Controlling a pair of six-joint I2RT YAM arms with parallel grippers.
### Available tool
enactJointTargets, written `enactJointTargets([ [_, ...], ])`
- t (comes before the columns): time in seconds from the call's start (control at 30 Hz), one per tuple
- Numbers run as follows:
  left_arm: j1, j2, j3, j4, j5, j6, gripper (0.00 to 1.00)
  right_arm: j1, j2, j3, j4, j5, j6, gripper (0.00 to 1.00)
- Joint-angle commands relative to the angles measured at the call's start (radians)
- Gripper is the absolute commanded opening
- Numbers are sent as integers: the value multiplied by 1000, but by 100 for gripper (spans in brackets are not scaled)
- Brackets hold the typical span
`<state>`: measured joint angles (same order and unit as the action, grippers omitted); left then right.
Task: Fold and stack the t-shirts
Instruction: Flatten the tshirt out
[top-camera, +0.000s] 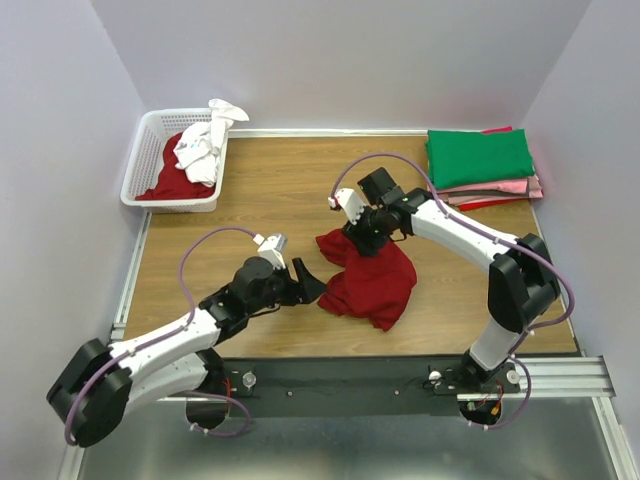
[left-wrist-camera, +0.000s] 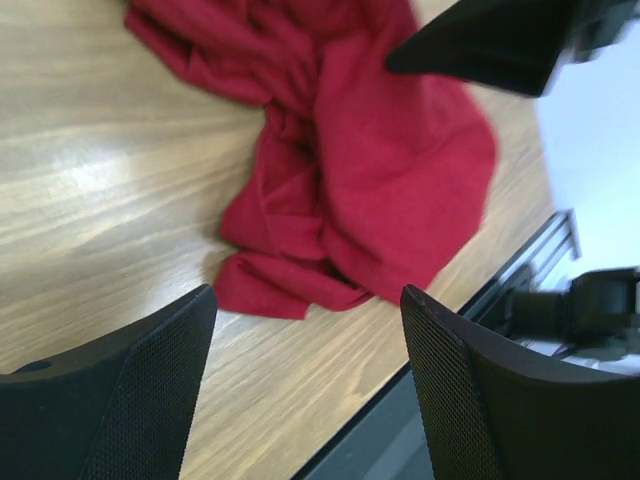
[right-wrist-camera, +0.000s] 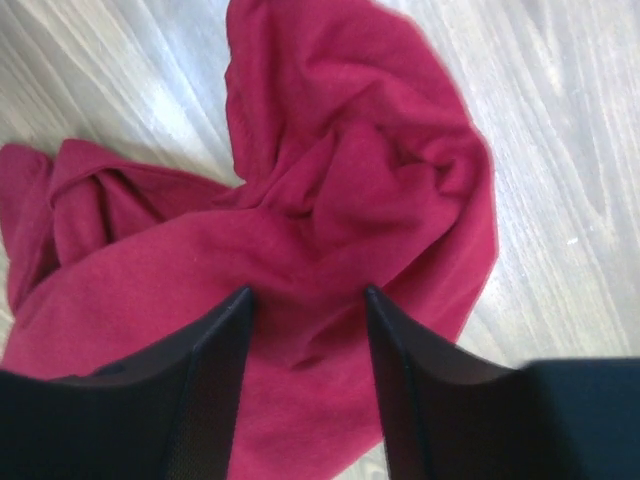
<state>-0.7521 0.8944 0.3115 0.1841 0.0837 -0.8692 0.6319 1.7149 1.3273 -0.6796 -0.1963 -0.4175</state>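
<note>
The dark red t-shirt (top-camera: 372, 285), crumpled at mid-frame, looks light and limp, best pinched at a hem corner; left gripper (top-camera: 305, 280) beside it and right gripper (right-wrist-camera: 305, 295) over it both gape empty

T-shirt (right-wrist-camera: 350, 200): dark red, crumpled in folds.
Tabletop (right-wrist-camera: 565, 140): pale wood, under it.
Right gripper (right-wrist-camera: 305, 292): black jaws parted over the cloth.

The left arm (top-camera: 170, 345) lies low and reaches toward 2 o'clock. The left tool (top-camera: 308, 279) has its jaws spread wide. The right arm (top-camera: 480, 245) bends at the elbow and reaches toward 9 o'clock. The right tool (top-camera: 358, 238) points down, jaws parted.
</note>
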Motion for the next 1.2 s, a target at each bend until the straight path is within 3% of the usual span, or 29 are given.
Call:
enactJointTargets([
  [0.0, 5, 116, 31, 61, 112, 51, 79, 9, -23, -34, -20, -8, 19, 50],
  [0.13, 2, 224, 67, 54, 140, 85, 73, 9, -37, -33, -21, 0, 34, 23],
  [0.17, 2, 254, 80, 49, 142, 90, 71, 5, -44, -33, -21, 4, 36, 11],
  [0.23, -9, 282, 90, 31, 130, 105, 70, -24, -76, -30, -20, 20, 39, 1],
  [0.43, -24, 284, 109, -8, 94, 131, 70, -274, -253, -62, -18, -26, 46, 0],
  [0.63, -27, 291, 129, -17, 100, 171, 70, -466, -388, -269, -5, 78, 9, 2],
  [0.7, -27, 305, 146, -20, 97, 193, 70, -526, -409, -319, 14, 119, 14, 8],
  [0.83, -27, 354, 204, -52, 77, 239, 70, -572, -437, -413, 40, 182, 13, 48],
  [0.97, -27, 408, 253, -58, 76, 271, 69, -584, -501, -396, 41, 189, -1, 74],
  [1.07, -27, 455, 297, -60, 74, 300, 69, -584, -555, -366, 23, 37, -49, 83],
  [1.17, -27, 515, 352, -74, 56, 334, 69, -581, -540, -321, -4, -255, -107, 85],
])
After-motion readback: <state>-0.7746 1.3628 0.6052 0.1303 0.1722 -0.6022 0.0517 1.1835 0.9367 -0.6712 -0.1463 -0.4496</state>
